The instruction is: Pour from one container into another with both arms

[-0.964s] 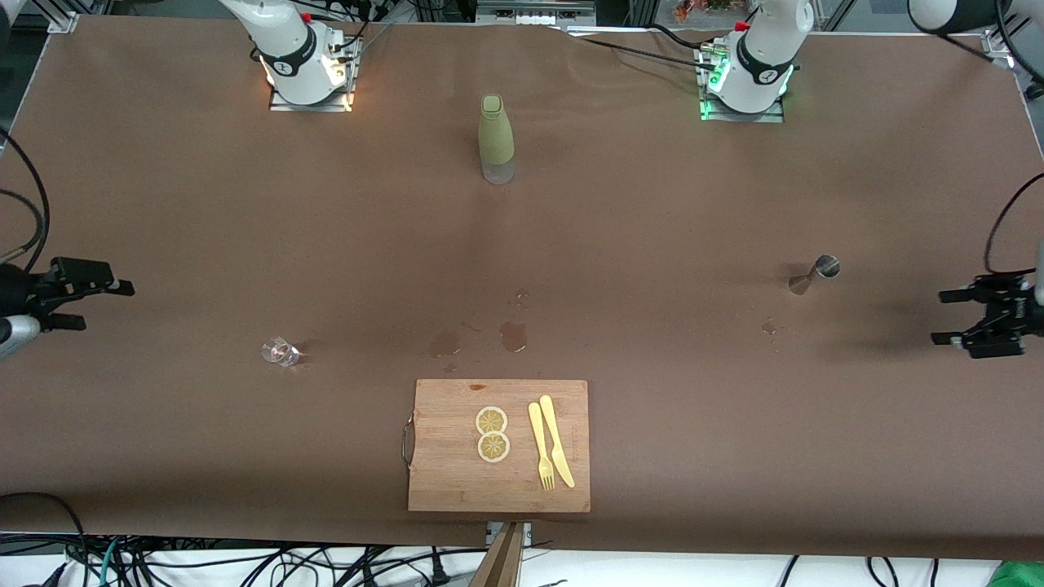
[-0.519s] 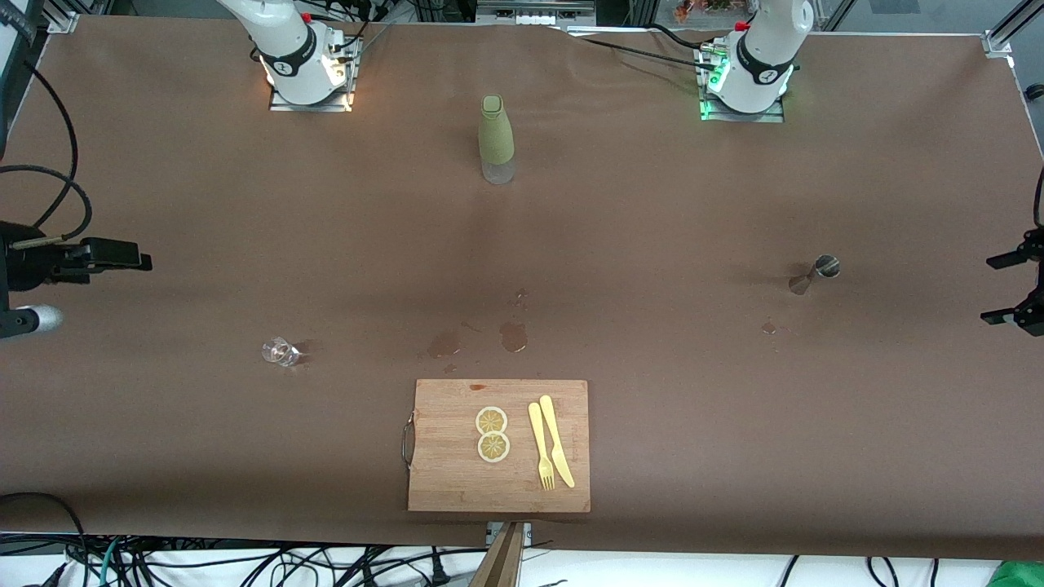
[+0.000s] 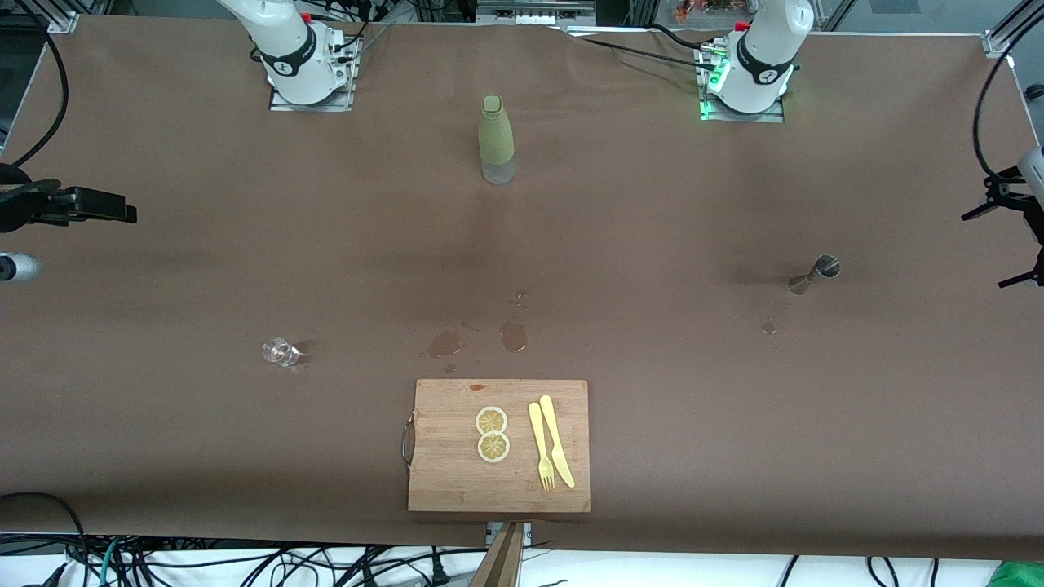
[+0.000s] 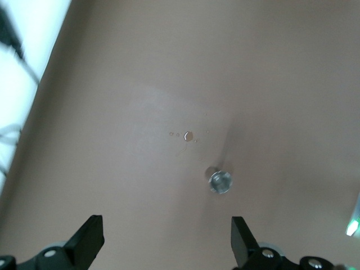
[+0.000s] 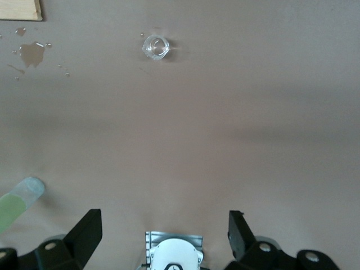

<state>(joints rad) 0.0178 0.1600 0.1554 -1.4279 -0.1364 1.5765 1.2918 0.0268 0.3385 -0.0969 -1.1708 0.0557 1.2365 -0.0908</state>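
The small silver jigger [image 3: 814, 275] stands on the brown table toward the left arm's end; the left wrist view looks down into it [image 4: 220, 181]. A tiny clear glass [image 3: 281, 352] stands toward the right arm's end and also shows in the right wrist view [image 5: 156, 46]. My left gripper [image 3: 999, 249] hangs open and empty over the table's edge at its own end, well apart from the jigger, fingers spread wide [image 4: 167, 242]. Over the table's edge at the right arm's end, my right gripper [image 3: 122, 210] is open and empty too [image 5: 165, 230], far from the glass.
A tall olive-green bottle [image 3: 496, 139] stands midway between the two arm bases. A wooden cutting board [image 3: 440, 481] near the front edge carries two lemon slices, a yellow fork and a knife. Wet spots [image 3: 512, 335] lie just above the board, and one small spot [image 3: 768, 328] lies near the jigger.
Both grippers have drawn back toward the bases' side of the table, the left one also farther out toward its own end. Jigger, glass and bottle have not moved.
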